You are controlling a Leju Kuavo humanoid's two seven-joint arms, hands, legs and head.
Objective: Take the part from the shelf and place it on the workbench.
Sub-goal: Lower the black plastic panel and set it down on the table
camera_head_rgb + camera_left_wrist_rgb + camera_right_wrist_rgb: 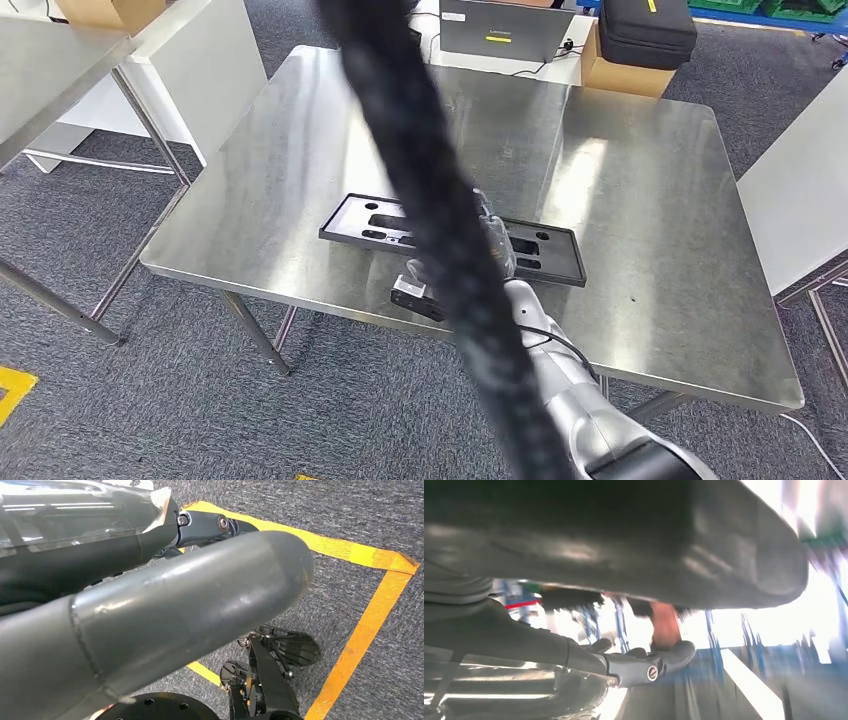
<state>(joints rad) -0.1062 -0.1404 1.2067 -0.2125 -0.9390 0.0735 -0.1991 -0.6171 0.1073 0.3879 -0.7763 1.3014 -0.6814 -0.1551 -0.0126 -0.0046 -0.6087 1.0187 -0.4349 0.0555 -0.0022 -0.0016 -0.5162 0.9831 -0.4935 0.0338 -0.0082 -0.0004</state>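
Black cabling hung nearest the lens, crossing the head view and hiding much of the right hand. Beyond it the part, a long flat black plate with slots, lay on the bench near its front edge. It looked stiff, light and thin, best taken at a long edge. The right arm reached over the front edge, its hand at the plate; I could not tell whether those fingers grasped it. The left hand hung above the floor, its fingers' state unclear.
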